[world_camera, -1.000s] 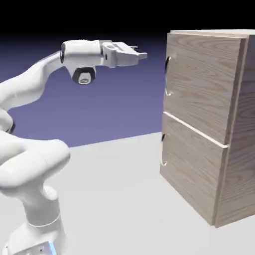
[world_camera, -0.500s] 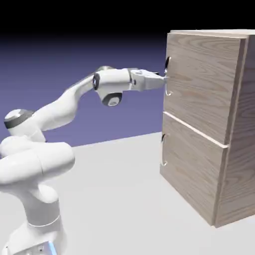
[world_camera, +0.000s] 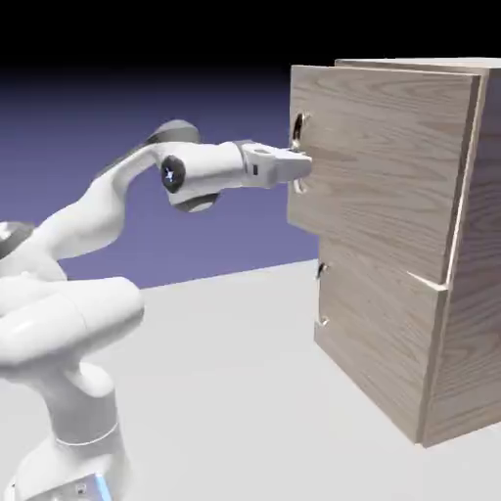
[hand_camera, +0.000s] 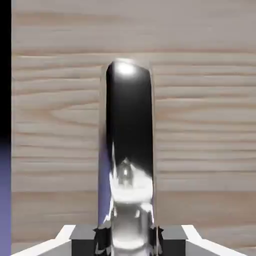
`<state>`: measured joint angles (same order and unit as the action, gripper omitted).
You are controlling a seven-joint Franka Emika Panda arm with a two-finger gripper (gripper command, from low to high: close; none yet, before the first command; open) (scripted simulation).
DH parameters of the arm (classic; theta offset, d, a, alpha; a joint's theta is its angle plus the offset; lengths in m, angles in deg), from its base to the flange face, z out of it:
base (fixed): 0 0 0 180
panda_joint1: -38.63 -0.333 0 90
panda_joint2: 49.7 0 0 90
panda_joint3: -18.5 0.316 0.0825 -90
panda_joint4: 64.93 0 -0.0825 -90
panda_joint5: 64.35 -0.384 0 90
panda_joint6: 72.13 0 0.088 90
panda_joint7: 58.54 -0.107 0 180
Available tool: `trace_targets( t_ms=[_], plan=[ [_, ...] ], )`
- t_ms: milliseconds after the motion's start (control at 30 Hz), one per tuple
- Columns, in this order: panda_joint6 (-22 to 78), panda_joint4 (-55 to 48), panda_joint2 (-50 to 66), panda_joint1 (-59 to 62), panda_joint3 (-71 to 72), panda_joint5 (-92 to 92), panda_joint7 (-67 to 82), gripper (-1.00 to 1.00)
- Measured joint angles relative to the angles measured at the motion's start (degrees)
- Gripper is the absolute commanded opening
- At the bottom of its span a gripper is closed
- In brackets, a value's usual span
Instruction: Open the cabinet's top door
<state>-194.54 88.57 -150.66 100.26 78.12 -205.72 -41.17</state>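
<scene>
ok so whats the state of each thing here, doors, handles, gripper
upper wood-grain door panel: partly open, its handle edge swung out from the cabinet front
lower wood-grain door panel: shut, flush with the cabinet front
curved silver handle on the top door: clamped between the fingertips
small metal handle on the lower door: untouched
white arm's two-finger gripper: shut on the top door's handle

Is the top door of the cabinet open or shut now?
Slightly open: the top door stands forward of the lower panel, handle in the gripper.

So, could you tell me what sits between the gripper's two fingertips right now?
The top door's silver handle fills the gap between the gripper's fingertips, seen best in the hand view; nothing else lies there.
</scene>
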Motion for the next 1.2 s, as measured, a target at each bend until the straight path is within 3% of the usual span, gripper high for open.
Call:
trace_targets(
  t_ms=[267, 567, 867, 1200],
  plan=[
    [19.94, 12.72, 2.54, -3.73, -11.93, 5.26, 9.68, -1.00],
    [42.37, 18.03, 10.68, 2.00, -28.96, 19.07, 19.94, -1.00],
    [62.66, 14.22, 27.95, 11.43, -42.19, 37.72, 33.70, -1.00],
    [74.82, 3.79, 48.72, 16.51, -47.76, 56.27, 48.74, -1.00]
  ],
)
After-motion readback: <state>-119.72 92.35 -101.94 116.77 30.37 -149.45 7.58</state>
